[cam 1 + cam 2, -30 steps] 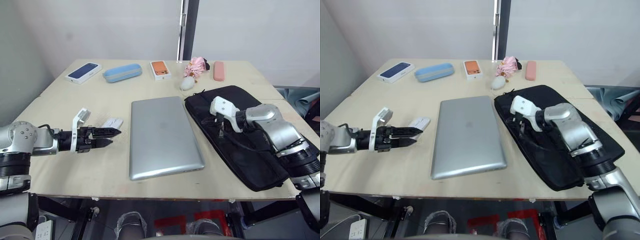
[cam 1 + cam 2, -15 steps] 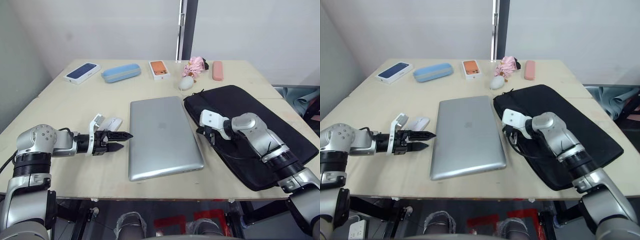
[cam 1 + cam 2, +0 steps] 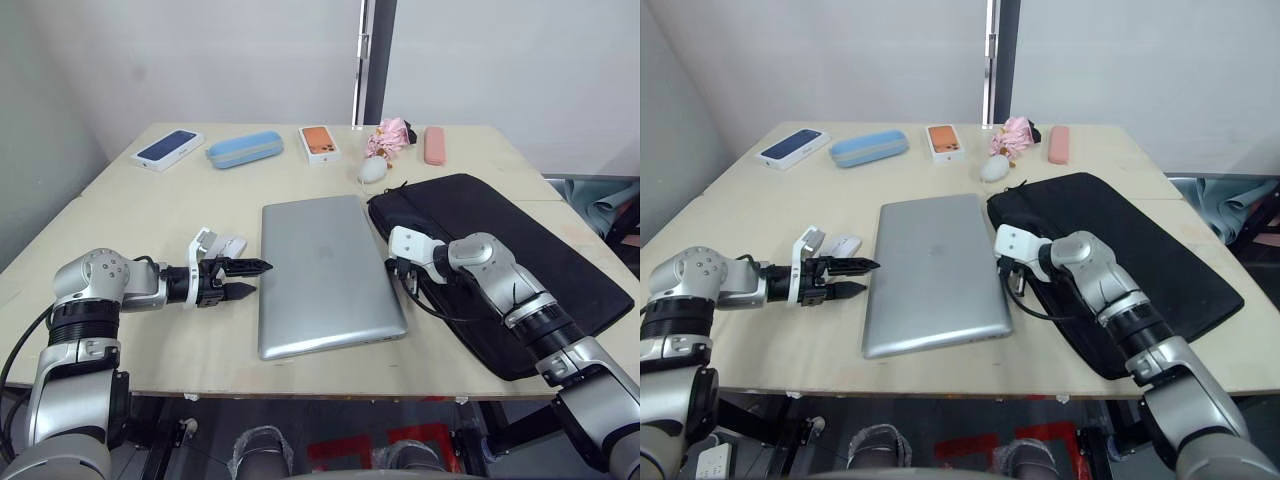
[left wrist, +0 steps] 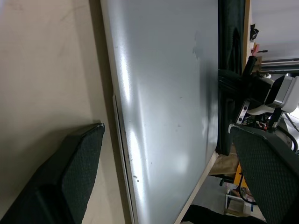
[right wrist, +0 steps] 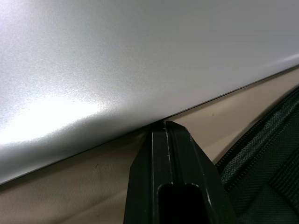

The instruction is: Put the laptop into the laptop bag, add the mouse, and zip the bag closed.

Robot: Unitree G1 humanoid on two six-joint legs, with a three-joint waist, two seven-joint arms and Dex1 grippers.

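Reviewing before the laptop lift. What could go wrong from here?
1. The right gripper, shut, meets the laptop edge with its tip alone, so it may slide off or shove the laptop.
2. The mouse lies by the open left gripper and could get knocked.

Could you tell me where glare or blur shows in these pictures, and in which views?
Left wrist view: a bright streak of glare runs along the laptop lid. Right wrist view: a soft white glare patch lies on the lid, and the right gripper tip looks sharp. Left eye view: even light, with only a mild sheen on the lid.
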